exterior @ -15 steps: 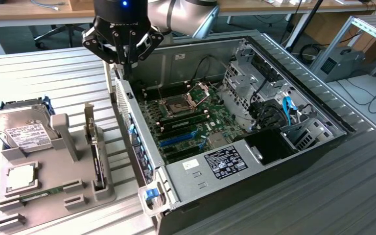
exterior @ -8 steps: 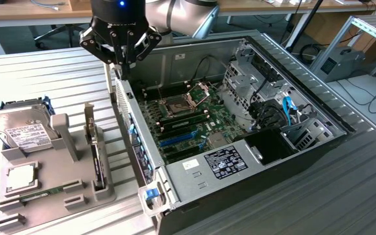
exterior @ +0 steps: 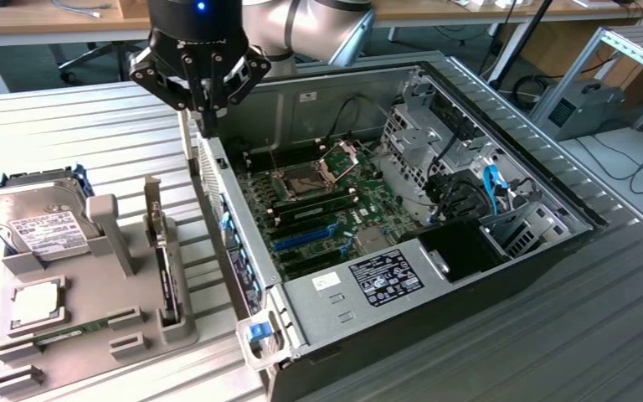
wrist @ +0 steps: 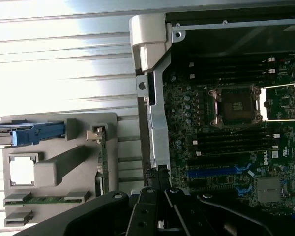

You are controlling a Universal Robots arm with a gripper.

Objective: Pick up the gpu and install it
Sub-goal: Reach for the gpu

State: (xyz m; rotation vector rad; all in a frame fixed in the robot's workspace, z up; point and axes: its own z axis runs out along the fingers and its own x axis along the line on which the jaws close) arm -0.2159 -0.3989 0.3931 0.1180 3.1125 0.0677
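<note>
Gripper (exterior: 204, 124) is hanging with its pincer pinched closed, gripping nothing. In the exterior view it's sitting at about 11 o'clock of the open PC case (exterior: 333, 314), tips right over the case's rear wall. Whether they're touching the metal, can't tell. In the wrist view the gripper (wrist: 157, 173) is lining up over that same wall, with the motherboard (wrist: 226, 137) on one side and the gray holder (wrist: 49, 146) on the other.

The gpu (exterior: 167, 268) isn't picked up yet. It's standing on edge in a slot of the holder (exterior: 93, 289), silver bracket end pointing toward 12 o'clock. That's roughly 9 o'clock from the case, near its rear wall. From the gripper it's lying at about 6 to 7 o'clock, well apart. In the wrist view the gpu (wrist: 103, 162) is showing edge-on in its slot.

The hard drive (exterior: 37, 222) is sitting at the holder's 10 o'clock end, and the RAM stick (exterior: 70, 335) is lying near its 7 o'clock corner.
</note>
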